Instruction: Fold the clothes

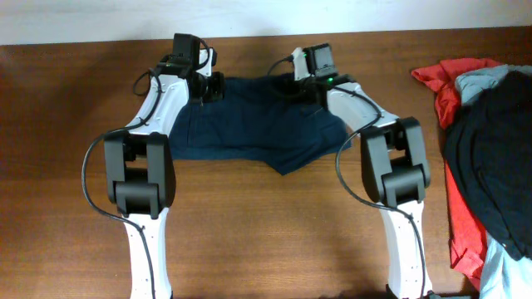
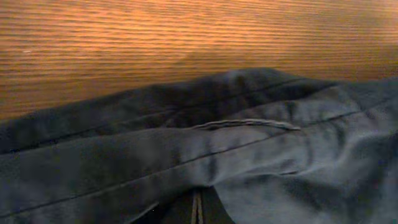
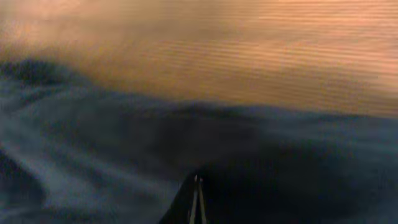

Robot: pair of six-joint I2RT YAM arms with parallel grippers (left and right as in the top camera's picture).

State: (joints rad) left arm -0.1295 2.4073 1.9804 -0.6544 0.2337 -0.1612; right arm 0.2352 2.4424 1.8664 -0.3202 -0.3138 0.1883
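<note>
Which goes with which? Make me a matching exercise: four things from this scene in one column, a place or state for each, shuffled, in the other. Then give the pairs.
Column one
1. navy shorts
2. red garment
3. black garment
4. left gripper

Column two
A. far right, partly covered by another garment
B. shut on the far edge of the navy shorts
C. spread out in the middle
D. lying on top of the red garment

Pairs: 1-C, 2-A, 3-D, 4-B
</note>
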